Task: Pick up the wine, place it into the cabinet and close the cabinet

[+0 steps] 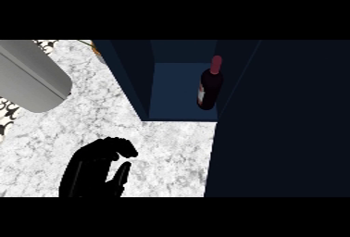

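The wine bottle [209, 90], dark with a red neck and a pale label, stands upright inside the dark blue cabinet [179, 99], on its floor by the right side. The cabinet's opening faces me and nothing touches the bottle. A broad dark panel [284, 120], seemingly the cabinet's door, fills the view's right side. My left hand [92, 173] shows at the lower left above the marble counter [82, 120], fingers curled over toward the thumb in a C shape, holding nothing. It is well short of the cabinet. My right hand does not show.
A large grey cylindrical object [31, 76] lies across the counter's upper left corner. A patterned black-and-white surface [7, 115] borders the left edge. Bare marble lies between my left hand and the cabinet's front.
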`<action>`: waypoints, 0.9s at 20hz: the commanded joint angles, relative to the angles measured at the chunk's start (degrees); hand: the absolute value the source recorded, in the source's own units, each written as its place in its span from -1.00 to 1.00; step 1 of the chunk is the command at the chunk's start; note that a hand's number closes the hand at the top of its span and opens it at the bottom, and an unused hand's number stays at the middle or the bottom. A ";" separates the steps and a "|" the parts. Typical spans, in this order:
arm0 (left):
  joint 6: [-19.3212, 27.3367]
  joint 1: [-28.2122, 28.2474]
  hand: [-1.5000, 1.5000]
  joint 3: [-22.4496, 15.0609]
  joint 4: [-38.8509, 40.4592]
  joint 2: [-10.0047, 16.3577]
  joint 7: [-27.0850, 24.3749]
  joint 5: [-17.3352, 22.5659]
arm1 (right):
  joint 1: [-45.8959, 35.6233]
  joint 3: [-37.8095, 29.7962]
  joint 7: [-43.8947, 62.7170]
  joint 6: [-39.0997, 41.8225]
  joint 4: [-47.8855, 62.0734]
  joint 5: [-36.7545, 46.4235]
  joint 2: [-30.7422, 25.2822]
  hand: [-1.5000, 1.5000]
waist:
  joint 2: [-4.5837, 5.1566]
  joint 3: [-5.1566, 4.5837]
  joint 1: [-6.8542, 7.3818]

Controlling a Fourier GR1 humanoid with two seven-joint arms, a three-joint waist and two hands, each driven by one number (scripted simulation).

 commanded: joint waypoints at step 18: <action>-19.97 28.81 -1.00 20.33 -8.02 22.95 -9.69 10.20 | -7.91 42.17 15.09 -14.29 -2.34 10.63 8.87 1.00 | -0.58 -0.24 1.21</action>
